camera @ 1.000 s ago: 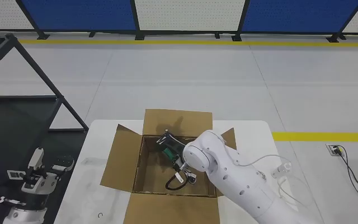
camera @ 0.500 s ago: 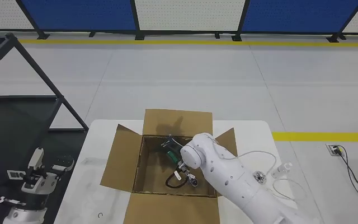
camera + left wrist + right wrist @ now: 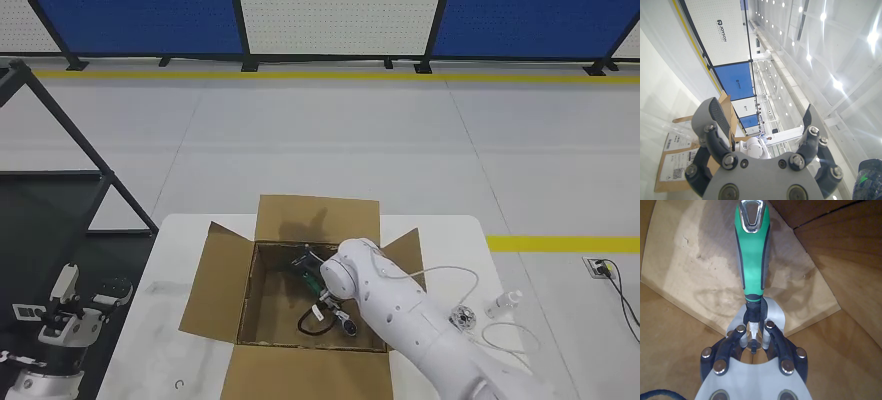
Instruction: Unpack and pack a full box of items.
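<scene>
- White counter [image 3: 165, 290] carries open box [image 3: 318, 212].
- Right gripper [image 3: 755, 311], clamped on green-handled tool [image 3: 752, 256], has shifted slightly inside; transfer unfinished.
- Left gripper [image 3: 761, 113]: spread apart, empty.

The right arm [image 3: 400, 305] bends steeply downward, and the right gripper [image 3: 755, 311] has its jaws clamped on a green-handled tool [image 3: 752, 262] (gripped at its dark neck). The left gripper [image 3: 762, 113] tilts upward, jaws spread wide.

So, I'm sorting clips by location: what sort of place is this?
Probably a factory hall or robot test area: a yellow floor line, blue and white partition panels, and rows of ceiling lights high overhead.
</scene>
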Motion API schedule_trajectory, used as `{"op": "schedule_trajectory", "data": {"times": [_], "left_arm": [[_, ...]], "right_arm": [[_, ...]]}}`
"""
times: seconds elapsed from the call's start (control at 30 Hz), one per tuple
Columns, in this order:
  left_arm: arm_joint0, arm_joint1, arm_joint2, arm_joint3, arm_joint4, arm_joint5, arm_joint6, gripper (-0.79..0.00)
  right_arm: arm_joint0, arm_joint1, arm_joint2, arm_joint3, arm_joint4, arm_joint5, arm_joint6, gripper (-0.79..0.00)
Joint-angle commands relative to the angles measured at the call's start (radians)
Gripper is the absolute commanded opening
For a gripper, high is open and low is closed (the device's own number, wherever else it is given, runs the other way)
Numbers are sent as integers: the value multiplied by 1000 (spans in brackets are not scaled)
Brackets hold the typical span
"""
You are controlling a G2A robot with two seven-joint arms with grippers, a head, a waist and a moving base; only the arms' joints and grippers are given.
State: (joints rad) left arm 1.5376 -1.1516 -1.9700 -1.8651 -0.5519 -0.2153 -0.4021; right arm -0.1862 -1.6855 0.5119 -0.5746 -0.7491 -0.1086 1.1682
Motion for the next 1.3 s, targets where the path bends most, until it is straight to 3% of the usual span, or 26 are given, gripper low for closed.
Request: {"op": "schedule_trajectory", "data": {"times": [0.0,0.13,0.27,0.37,0.43,0.7,0.97,1.0,1.13,1.27], "left_arm": [[0,0,0,0,0,0,0,0],[0,0,0,0,0,0,0,0],[0,0,0,0,0,0,0,0],[0,0,0,0,0,0,0,0],[0,0,0,0,0,0,0,0],[0,0,0,0,0,0,0,0],[0,0,0,0,0,0,0,0],[0,0,0,0,0,0,0,0],[0,0,0,0,0,0,0,0],[0,0,0,0,0,0,0,0]], "right_arm": [[6,-10,-3,25,5,-15,2,-785],[16,-31,-11,63,7,-36,2,-785],[25,-49,-18,89,5,-58,3,-468],[32,-60,-22,103,-1,-71,-1,-354],[37,-66,-21,109,1,-78,-11,-332],[54,-76,-12,98,-15,-74,-23,-366],[41,-50,21,9,-37,-41,8,-394],[37,-44,28,-10,-43,-38,11,-376],[12,-6,70,-122,-66,-36,31,-175],[-45,50,139,-310,-114,-29,72,-71]]}}
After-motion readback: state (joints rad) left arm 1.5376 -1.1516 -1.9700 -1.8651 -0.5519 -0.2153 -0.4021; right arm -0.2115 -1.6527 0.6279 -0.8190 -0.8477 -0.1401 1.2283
